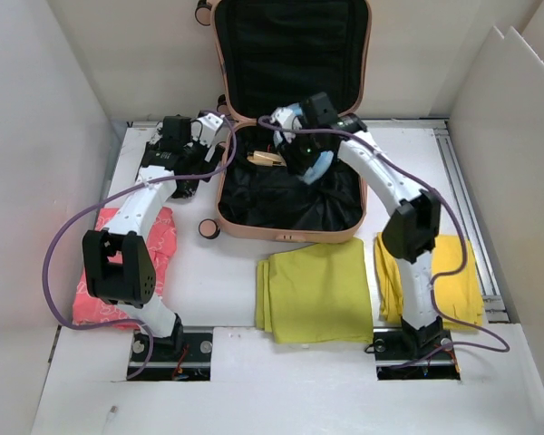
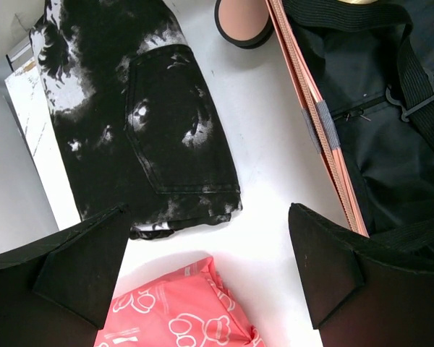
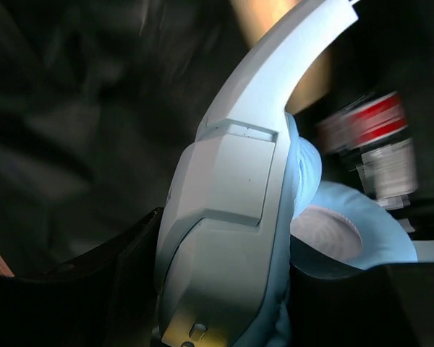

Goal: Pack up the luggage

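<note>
Two black fingers of the right gripper clamp a smooth white headset with soft pale-blue cushions. Just beneath lies the luggage, its peach hard shell open, lined in slack black fabric. Lowering until the curved band rests flat before releasing seems wise. The left gripper hangs spread, empty.

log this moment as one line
luggage: open, lid up | right gripper: shut on headphones, over luggage lining | left gripper: open, empty, above black shorts | yellow cloths: on table

White arm links, black joints, purple cables
</note>
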`<state>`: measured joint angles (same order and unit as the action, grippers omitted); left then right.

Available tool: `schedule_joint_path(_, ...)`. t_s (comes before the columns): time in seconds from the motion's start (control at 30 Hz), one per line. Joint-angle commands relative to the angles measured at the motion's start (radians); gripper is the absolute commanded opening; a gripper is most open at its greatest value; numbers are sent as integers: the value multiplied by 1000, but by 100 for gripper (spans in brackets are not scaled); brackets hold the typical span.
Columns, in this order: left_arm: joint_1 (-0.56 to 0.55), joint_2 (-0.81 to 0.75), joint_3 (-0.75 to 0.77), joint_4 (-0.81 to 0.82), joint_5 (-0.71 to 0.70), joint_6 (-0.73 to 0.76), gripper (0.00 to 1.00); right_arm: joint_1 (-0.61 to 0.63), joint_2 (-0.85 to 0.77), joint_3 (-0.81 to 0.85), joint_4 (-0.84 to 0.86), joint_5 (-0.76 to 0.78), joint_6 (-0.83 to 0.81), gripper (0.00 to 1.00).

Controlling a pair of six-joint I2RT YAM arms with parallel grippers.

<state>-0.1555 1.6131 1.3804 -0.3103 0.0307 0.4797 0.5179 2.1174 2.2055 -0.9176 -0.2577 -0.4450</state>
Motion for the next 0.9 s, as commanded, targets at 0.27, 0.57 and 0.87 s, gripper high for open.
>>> schedule_joint_path(0.27,1,-15,-21,27,-20,-26,87,-18,64,-70,-236,-54,143,0)
schedule_joint_path(0.57,1,-5,-12,27,-11,-26,87,-18,4,-70,-412,-21,134,0)
schedule_joint_path(0.87,1,13,8,8,-2,-26,87,4,3,-70,-405,-63,134,0)
